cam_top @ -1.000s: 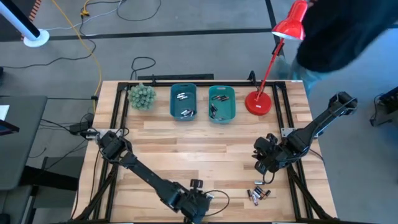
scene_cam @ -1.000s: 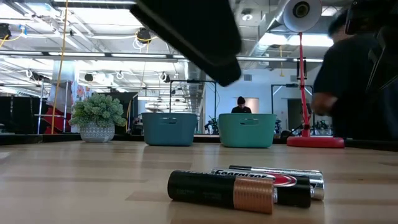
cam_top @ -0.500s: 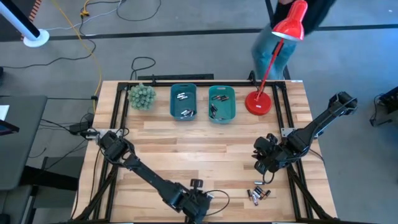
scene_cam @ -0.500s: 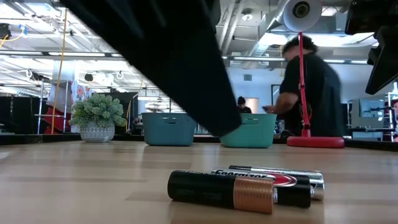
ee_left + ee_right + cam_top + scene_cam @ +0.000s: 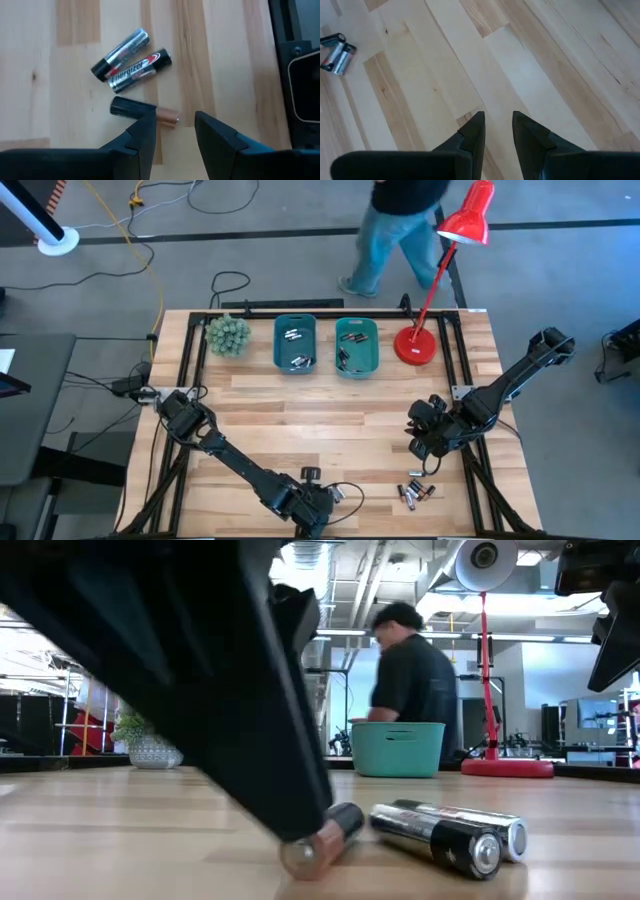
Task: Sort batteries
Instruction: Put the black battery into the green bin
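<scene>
A green plant (image 5: 228,335) stands at the table's (image 5: 330,405) far left corner, then two teal bins (image 5: 295,344) side by side holding batteries, then a red lamp (image 5: 417,345); a person (image 5: 400,225) walks behind the far edge. The left gripper (image 5: 174,131), fingers parted, sits at the near edge against a black-and-copper battery (image 5: 144,110) lying crosswise before its tips. Just beyond, two silver-and-black cells (image 5: 131,61) lie side by side, parallel, tilted. The right gripper (image 5: 498,131), slightly open and empty, hovers over bare wood near the loose batteries (image 5: 415,492).
</scene>
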Robot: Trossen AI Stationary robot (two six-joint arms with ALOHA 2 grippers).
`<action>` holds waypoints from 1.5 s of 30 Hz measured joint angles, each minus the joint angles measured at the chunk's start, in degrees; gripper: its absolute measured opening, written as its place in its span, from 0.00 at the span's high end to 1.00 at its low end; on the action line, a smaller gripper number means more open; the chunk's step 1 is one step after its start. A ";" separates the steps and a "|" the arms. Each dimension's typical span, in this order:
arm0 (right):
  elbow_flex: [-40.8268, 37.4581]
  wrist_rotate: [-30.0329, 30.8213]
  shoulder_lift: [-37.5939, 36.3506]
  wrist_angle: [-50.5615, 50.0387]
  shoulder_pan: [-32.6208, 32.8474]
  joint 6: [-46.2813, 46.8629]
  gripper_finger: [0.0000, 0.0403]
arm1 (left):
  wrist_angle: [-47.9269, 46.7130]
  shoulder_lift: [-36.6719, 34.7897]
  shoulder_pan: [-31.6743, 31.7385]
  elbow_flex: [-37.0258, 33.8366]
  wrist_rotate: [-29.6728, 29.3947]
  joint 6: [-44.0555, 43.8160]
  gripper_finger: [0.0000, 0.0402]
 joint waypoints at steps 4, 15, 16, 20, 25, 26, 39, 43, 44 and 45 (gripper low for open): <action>0.00 0.00 -0.02 0.00 0.00 0.00 0.71 | -0.20 0.00 0.13 0.00 -0.31 1.21 0.68; 0.00 -0.02 -0.02 0.00 0.00 0.42 0.71 | -0.07 -0.07 0.37 0.03 -0.72 -7.47 0.68; 0.00 -0.01 -0.01 -0.01 0.00 0.42 0.71 | -0.09 -0.15 0.37 0.08 -1.01 -9.70 0.68; 0.00 -0.02 0.00 0.00 0.00 0.44 0.71 | -1.49 -0.19 0.37 0.96 -1.17 -17.10 0.68; -0.01 -0.02 0.00 -0.01 0.00 0.47 0.71 | -3.07 -0.22 0.37 0.96 -1.45 -27.43 0.68; 0.00 -0.02 -0.01 -0.01 0.00 0.48 0.71 | -3.31 -0.22 0.37 0.96 -1.45 -29.72 0.68; 0.00 -0.02 -0.02 0.02 0.00 1.03 0.71 | -3.13 -0.15 3.71 0.96 4.82 -50.10 0.68; 0.00 -0.02 -0.02 0.02 0.00 1.01 0.71 | -3.13 -0.13 4.37 0.96 4.98 -50.12 0.68; 0.00 -0.02 -0.02 0.02 0.00 1.01 0.71 | -2.83 -0.13 4.48 0.79 4.98 -50.12 0.68; 0.00 -0.04 -0.02 0.02 0.00 0.98 0.71 | -2.41 -0.13 4.58 0.37 4.98 -50.27 0.68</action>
